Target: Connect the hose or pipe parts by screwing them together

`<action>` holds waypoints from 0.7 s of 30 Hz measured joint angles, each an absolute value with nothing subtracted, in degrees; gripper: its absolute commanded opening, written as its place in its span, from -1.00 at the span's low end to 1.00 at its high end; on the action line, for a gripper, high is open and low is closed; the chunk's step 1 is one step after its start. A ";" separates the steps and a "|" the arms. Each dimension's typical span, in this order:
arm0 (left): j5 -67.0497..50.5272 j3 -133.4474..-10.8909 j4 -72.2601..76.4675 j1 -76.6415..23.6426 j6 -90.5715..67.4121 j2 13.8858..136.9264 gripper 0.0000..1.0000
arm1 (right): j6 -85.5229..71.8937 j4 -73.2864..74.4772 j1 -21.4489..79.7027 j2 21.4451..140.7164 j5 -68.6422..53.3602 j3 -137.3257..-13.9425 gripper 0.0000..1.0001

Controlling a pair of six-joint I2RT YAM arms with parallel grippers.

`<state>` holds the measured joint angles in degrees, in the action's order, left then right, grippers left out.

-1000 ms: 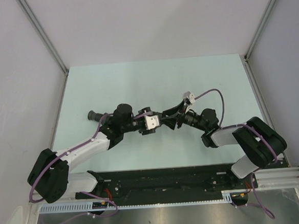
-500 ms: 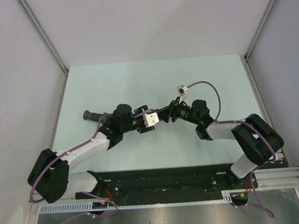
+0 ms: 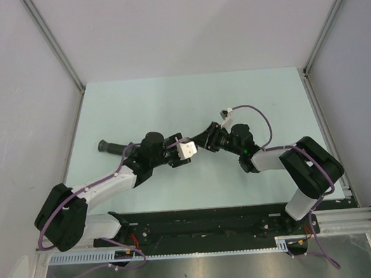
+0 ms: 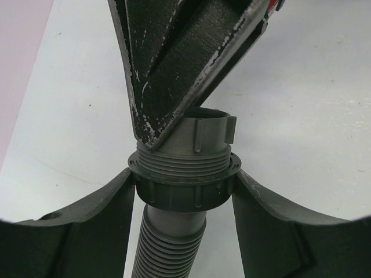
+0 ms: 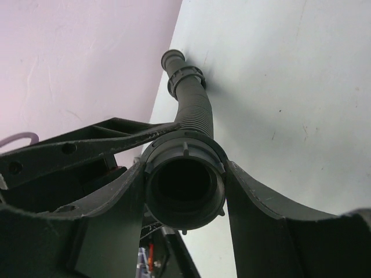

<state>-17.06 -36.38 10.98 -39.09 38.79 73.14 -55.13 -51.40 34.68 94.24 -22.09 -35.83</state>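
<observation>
The hose or pipe parts are joined end to end between my two grippers. In the left wrist view, my left gripper (image 4: 184, 180) is shut on the ribbed collar (image 4: 185, 197) of a grey corrugated hose (image 4: 165, 249). Screw threads show just above the collar. A short ringed fitting (image 4: 203, 133) sits on those threads. My right gripper (image 5: 184, 174) is shut on that fitting (image 5: 185, 215), whose open bore faces its camera. The hose (image 5: 194, 107) runs beyond to its far end (image 5: 174, 58). From above, both grippers meet at mid-table: left gripper (image 3: 196, 148), right gripper (image 3: 205, 141).
The hose's free end (image 3: 103, 146) sticks out left of my left arm, low over the pale green table (image 3: 170, 102). A purple cable with a white plug (image 3: 224, 113) loops above the right wrist. Grey walls and metal posts close in the table's sides.
My right arm has swung left and its wrist has rolled around the fitting. The left gripper and the hose's free end have shifted left and slightly down.
</observation>
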 measured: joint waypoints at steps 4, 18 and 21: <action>-16.62 -36.29 11.20 -39.11 38.81 73.30 -0.99 | -60.62 -51.66 34.68 95.13 -21.04 -35.83 -0.86; -15.27 -36.29 11.60 -39.22 38.79 75.22 -1.00 | -64.18 -37.63 36.60 93.03 -15.33 -39.44 -0.81; -14.68 -36.29 11.42 -39.22 38.81 75.44 -0.99 | -64.01 -34.39 37.04 93.03 -14.68 -40.93 -0.81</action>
